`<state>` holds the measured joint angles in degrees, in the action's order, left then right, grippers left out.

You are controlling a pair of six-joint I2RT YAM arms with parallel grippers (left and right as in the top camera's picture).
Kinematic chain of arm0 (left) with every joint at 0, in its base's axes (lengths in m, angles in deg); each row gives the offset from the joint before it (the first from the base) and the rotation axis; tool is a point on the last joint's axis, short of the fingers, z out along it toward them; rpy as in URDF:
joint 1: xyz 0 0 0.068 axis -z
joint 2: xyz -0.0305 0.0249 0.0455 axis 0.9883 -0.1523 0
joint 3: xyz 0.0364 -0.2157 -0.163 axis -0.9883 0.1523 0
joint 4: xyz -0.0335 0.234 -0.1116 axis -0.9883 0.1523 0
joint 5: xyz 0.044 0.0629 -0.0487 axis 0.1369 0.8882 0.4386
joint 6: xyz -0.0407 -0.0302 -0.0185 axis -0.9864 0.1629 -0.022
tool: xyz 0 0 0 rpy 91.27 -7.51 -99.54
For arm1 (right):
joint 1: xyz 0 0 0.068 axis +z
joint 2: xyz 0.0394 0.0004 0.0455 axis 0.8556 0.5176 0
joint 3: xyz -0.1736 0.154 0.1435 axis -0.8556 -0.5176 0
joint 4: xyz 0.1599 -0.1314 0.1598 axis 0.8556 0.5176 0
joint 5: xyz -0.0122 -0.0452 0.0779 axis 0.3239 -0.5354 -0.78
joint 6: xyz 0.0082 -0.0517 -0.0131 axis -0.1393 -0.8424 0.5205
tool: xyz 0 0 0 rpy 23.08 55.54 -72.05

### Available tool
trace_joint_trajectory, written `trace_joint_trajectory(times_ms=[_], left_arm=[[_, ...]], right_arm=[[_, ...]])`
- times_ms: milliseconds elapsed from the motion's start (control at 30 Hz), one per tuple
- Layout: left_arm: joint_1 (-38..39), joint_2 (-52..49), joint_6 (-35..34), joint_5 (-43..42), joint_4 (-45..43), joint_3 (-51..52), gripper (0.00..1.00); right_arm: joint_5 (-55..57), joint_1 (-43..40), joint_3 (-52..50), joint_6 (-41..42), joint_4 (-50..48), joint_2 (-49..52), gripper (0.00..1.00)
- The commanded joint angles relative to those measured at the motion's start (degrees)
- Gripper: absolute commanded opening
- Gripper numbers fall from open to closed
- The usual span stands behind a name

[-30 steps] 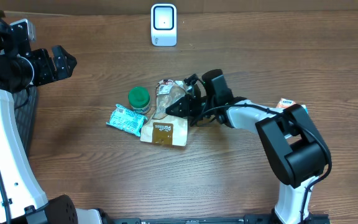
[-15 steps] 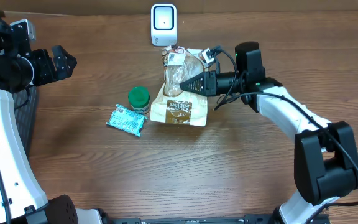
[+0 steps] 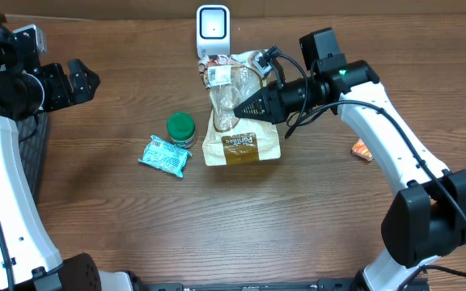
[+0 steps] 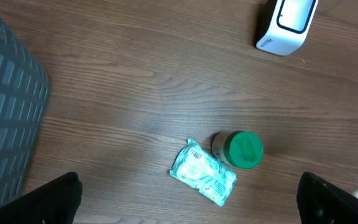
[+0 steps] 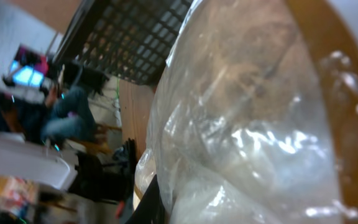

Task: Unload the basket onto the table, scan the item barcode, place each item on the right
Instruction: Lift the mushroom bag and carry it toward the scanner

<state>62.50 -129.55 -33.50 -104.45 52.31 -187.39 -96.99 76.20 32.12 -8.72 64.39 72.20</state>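
The right claw (image 3: 247,106) is pinching shut on the crinkly clear-plastic and brown-paper bag (image 3: 241,144), holding it just before the white boxy scanner (image 3: 213,32). It is looking light, floppy and slippery, best gripped at its gathered top. The left claw (image 3: 83,81) is gaping wide, holding nothing.

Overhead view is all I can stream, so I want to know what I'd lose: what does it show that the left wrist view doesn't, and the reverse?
Only overhead: the right tool shut on the bread bag, held close to the scanner, and an orange packet lying apart from the rest. Only left wrist: the slatted wall of the grey bin, barely visible from above. Both: the scanner, the green-lidded jar and the teal packet beside it.
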Motion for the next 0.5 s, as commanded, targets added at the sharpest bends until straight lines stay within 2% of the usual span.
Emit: trace_joint_trajectory(times_ms=[0,467], left_arm=[[0.0,-0.1,0.9,-0.1,-0.2,-0.3,1.0],[0.0,-0.1,0.9,-0.1,-0.2,-0.3,1.0]], right_arm=[[-3.1,0.3,1.9,-14.6,0.3,-1.6,0.04],[0.1,0.3,1.6,-18.8,-1.6,-1.6,0.04]])
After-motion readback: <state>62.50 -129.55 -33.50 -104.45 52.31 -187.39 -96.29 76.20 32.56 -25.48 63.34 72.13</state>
